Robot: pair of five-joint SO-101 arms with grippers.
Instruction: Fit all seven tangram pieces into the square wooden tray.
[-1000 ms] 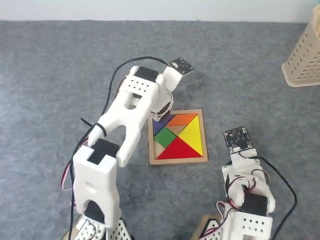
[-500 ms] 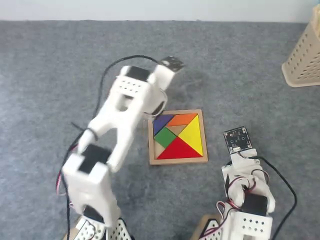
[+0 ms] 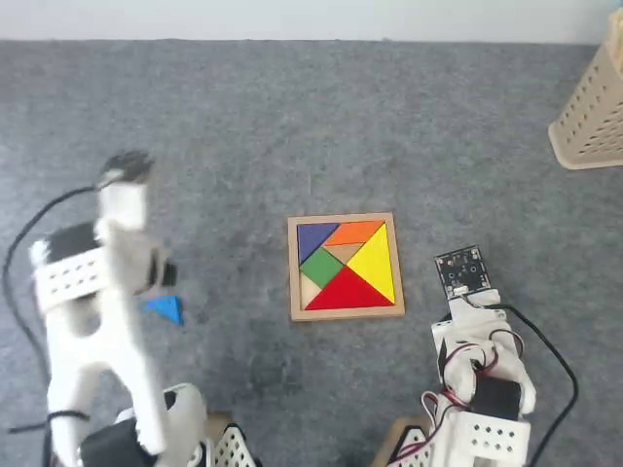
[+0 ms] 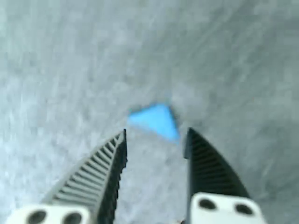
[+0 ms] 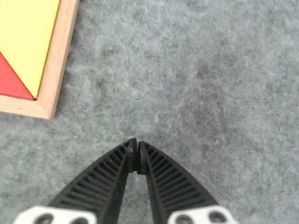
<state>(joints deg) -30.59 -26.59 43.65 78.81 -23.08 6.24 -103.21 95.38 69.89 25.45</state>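
Hovering with jaws spread, the left gripper is just short of the flat blue triangle on the carpet. A thin piece like that could skid or tip when pinched. It's well apart from the tray, where the right gripper sits pressed together.

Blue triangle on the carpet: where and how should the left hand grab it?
Pinch two of its side edges, coming straight down from above. The blue triangle lies flat on the carpet, apart from anything else, so only its edges give purchase. The left hand is open, the piece just ahead of its fingertips.
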